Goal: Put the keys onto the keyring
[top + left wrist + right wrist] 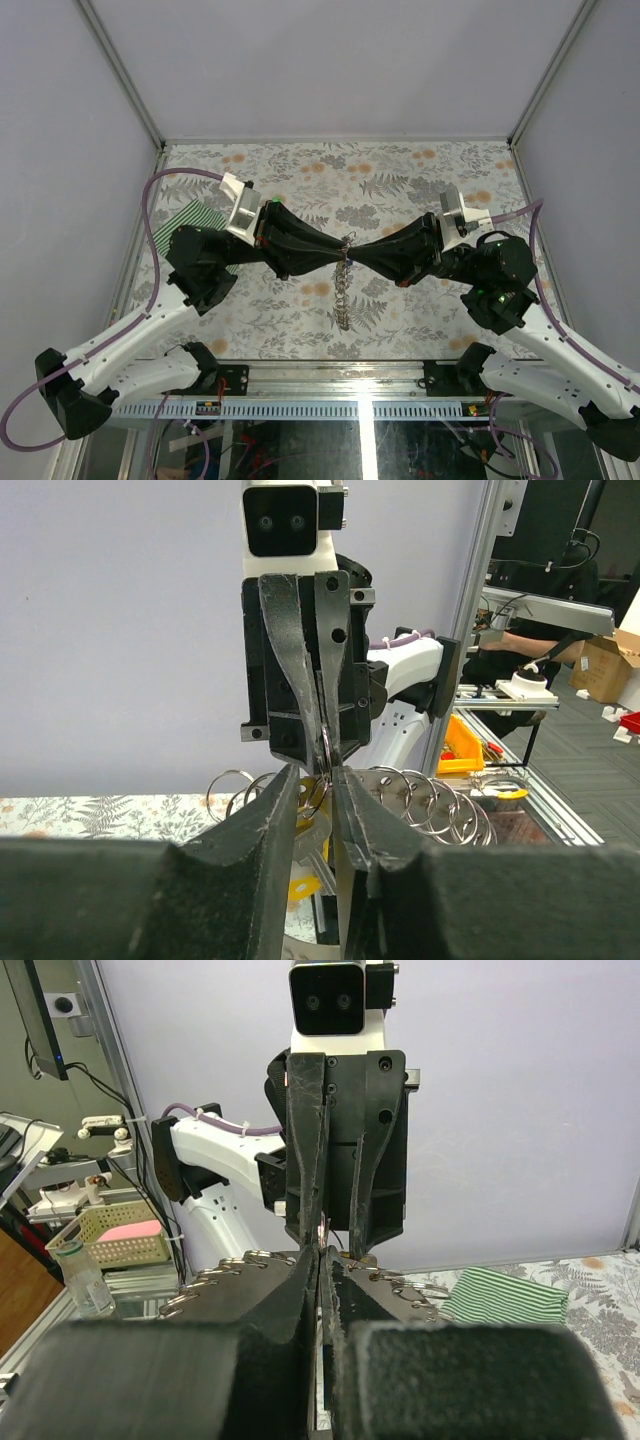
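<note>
Directly over the middle of the flowered table cover, the two arms meet tip to tip. The keyring hangs from this meeting point as one strand of linked rings, and its lower end hangs well above the cover.

The right gripper has its fingers pressed together. In the left wrist view they pinch one thin ring of the keyring at the very tips. The left gripper faces it with only a narrow gap between the fingers. A ring and a silvery key blade sit in this gap, but it cannot be told if the fingers already press on them. Just below, between the same fingers, shows a key with a yellow head. It hangs close to the rings, and whether it is already on a ring cannot be told.

The black fingers of both grippers cover the point where they meet, but in the top view the upper end of the strand still shows. More rings fan out on both sides behind the fingers.

A green-and-white striped cloth lies on the cover at the left, partly under the left arm and well apart from the keyring.
</note>
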`<state>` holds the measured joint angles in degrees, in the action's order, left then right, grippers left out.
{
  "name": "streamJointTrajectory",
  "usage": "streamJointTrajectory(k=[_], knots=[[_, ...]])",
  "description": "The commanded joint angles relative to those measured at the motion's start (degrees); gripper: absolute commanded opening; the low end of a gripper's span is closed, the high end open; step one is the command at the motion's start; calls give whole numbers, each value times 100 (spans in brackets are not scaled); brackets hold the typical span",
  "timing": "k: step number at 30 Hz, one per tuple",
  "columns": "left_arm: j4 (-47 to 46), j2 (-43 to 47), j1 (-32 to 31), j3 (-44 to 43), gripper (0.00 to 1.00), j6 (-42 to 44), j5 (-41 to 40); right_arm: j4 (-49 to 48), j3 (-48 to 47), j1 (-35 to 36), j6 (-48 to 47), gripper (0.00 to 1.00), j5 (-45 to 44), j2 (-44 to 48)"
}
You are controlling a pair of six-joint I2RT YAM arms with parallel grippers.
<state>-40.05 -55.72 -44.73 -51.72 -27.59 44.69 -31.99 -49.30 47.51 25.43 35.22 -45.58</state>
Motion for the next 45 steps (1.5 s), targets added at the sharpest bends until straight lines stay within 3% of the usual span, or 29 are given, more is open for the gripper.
streamJointTrajectory(k=[1, 6, 11, 17, 20, 23, 27, 32, 37, 45], knots=[[-55, -40, -67, -102, 20, 74, -55, -568, -133, 2, -37, 0, -148, 60], [-55, -31, -81, -109, 17, 79, -93, -462, -117, 3, -103, 0, -156, 16], [17, -18, -88, -134, 0, 114, -132, -368, -72, 0, -203, 0, -172, 13], [374, -9, -95, -204, 0, 294, -162, -250, -87, 1, -322, 0, -225, 93], [876, 14, -93, -336, 0, 517, -233, 32, -150, 4, -537, 11, -235, 172], [1538, 74, -86, -550, 0, 871, -277, 657, -323, 4, -945, 26, -270, 307], [2868, 52, -84, -1047, 0, 1619, -231, 1699, -641, 0, -1544, 35, -410, 470], [5278, -354, -86, -2107, 0, 2815, -107, 3003, -1144, -2, -2132, 36, -521, 446], [6869, -686, -91, -2811, 0, 3611, -392, 4245, -1565, 4, -2485, 36, -897, 208], [8985, -1362, -96, -4047, 0, 4585, -994, 4860, -1660, 4, -2653, 37, -802, -156]])
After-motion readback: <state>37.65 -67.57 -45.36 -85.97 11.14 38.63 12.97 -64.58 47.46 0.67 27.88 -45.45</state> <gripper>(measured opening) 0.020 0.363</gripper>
